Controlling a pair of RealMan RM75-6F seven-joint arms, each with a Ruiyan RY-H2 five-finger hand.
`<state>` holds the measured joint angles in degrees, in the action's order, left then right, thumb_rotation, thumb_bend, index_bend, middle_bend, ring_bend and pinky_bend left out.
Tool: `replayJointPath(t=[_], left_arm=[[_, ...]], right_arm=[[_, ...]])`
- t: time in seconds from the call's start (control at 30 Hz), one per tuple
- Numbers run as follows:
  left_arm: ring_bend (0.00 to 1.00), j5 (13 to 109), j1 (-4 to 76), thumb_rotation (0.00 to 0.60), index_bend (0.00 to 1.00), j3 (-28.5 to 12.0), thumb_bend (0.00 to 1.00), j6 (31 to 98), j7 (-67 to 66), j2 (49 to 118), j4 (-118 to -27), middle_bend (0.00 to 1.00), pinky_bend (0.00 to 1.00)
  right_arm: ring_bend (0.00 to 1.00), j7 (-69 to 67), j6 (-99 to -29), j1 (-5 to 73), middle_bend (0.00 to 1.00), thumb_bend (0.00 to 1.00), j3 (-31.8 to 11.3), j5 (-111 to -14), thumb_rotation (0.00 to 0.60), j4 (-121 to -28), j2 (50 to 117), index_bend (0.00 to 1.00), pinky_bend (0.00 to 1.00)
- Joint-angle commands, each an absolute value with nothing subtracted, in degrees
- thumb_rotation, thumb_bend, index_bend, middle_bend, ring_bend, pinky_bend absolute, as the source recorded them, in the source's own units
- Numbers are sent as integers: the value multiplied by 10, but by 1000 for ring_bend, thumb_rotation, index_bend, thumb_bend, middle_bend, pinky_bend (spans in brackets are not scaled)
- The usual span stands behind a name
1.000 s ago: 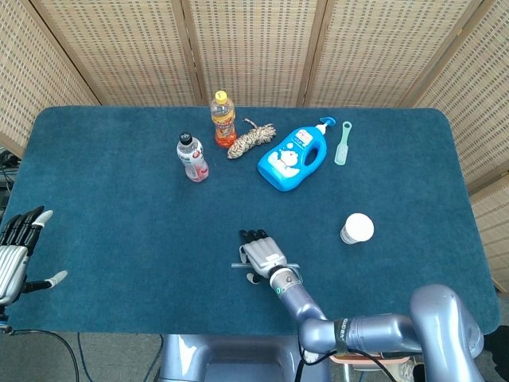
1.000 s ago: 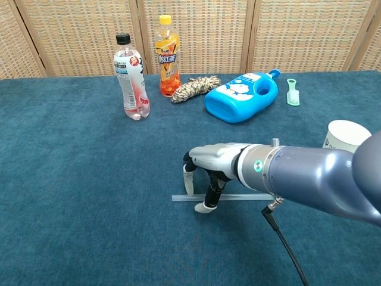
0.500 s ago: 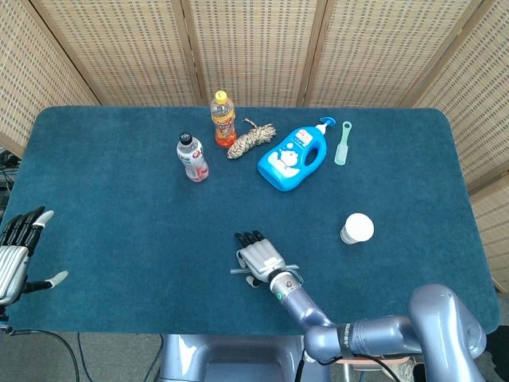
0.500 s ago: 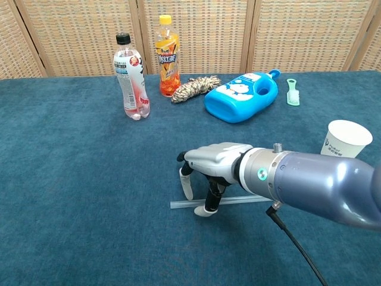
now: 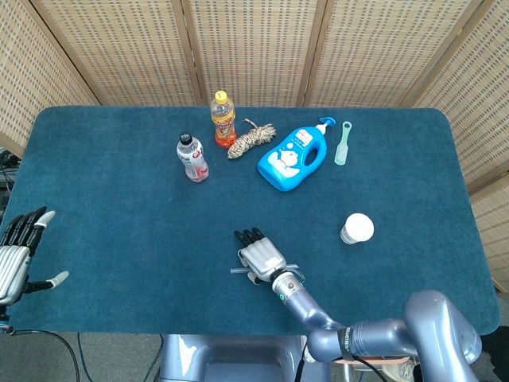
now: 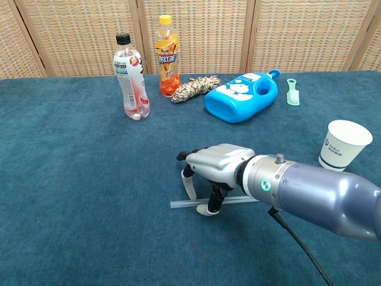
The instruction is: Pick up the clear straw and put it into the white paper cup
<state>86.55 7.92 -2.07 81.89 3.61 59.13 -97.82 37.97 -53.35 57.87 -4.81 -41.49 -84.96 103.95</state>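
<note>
The clear straw lies flat on the blue cloth near the table's front edge, its left end sticking out past my right hand. That hand stands over it, fingers on the far side and the thumb on the near side, touching it without lifting it. In the head view the right hand covers most of the straw. The white paper cup stands upright to the right, a good hand's length from it, also seen as the cup from above. My left hand hangs off the table's left edge, fingers spread, holding nothing.
Along the back stand a clear bottle with a red label, an orange drink bottle, a coil of rope, a blue detergent bottle lying on its side and a green brush. A black cable trails from the right forearm.
My right hand has turned slightly in place. The cup now shows fully beside the forearm. The left hand has not moved.
</note>
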Motion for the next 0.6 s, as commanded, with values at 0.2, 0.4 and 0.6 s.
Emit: replayJointPath(t=[0.2,0.4,0.6], left_arm=[[0,864,80,600,0,-21,115,817,37,591,-978,0,0],[0,864,81,600,0,-20,114,816,35,592,-978,0,0],[0,864,81,600,0,-20,114,815,35,592,-978,0,0]], right_arm=[[0,379,-526,574,0,485,-46,-420,600,-842,1041,593,0],[0,368,-526,568,0,507,-47,-438,600,-842,1036,627,0],[0,335,-535,553,0,506,-58,-478,600,-876,1007,635,0]])
